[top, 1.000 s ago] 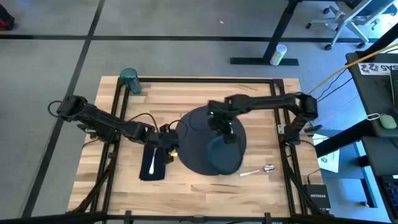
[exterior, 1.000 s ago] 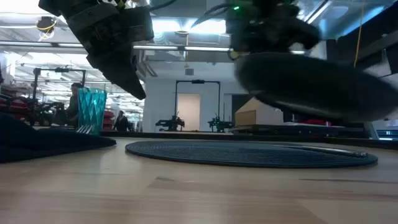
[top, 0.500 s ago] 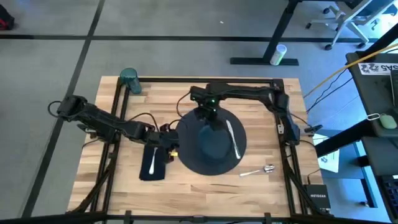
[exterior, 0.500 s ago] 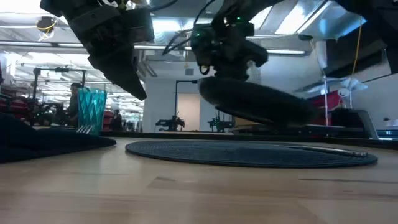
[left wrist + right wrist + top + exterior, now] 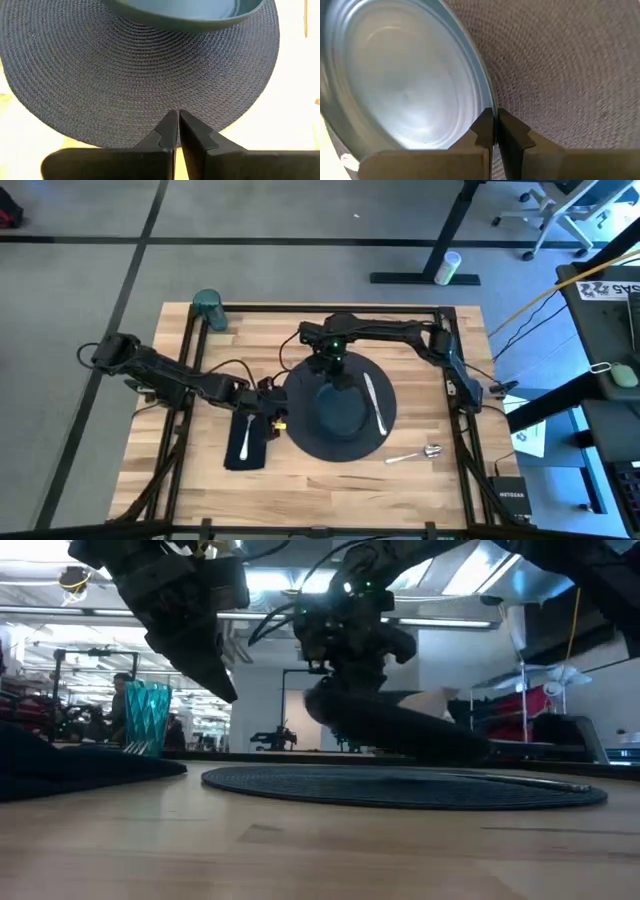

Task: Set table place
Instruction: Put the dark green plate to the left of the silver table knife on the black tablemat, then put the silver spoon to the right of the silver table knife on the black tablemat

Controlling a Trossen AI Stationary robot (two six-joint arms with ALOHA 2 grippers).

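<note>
From above, the right end effector [image 5: 334,370] pinches the far rim of the dark plate [image 5: 342,412] over the round charger [image 5: 305,428] on the surface [image 5: 420,480]; the left end effector [image 5: 272,418] waits beside the napkin [image 5: 248,452]

Low view: the plate [image 5: 400,732] hangs tilted

Left wrist: fingers [image 5: 165,131] pressed together, empty

Butcher-block table [image 5: 420,470] with black rails, round woven charger [image 5: 300,430] at centre, navy napkin [image 5: 233,457] left of it, spoon [image 5: 412,454] right, teal cup [image 5: 208,307] at far-left corner
</note>
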